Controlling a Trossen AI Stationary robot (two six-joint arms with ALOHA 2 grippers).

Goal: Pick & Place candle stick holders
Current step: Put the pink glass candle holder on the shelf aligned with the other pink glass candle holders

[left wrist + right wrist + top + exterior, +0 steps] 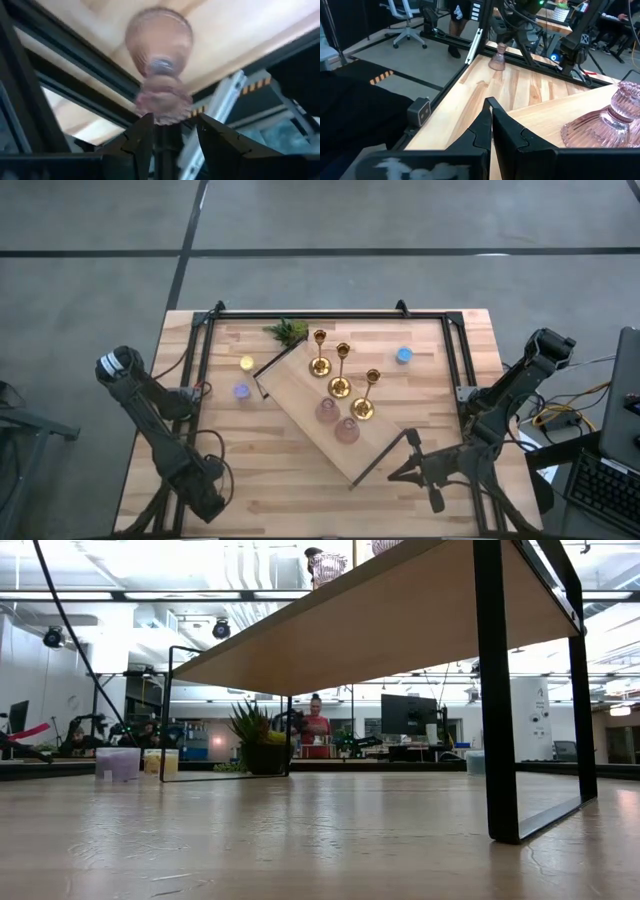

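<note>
The left gripper (172, 125) has its two dark fingers (141, 137) part-spread and empty, short of a pinkish glass cup (159, 55), which stands straight ahead of the fingertips. Past the cup lie the wooden table (240, 30) and its black frame rail. Farther on, the right gripper (491, 107) hovers with its fingers pressed together and holds nothing, at the edge of the raised board (300, 395). Just beside it on the board stand two more pink cups (347, 430), and beyond those three gold candlesticks (341, 372) stand upright in a row.
</note>
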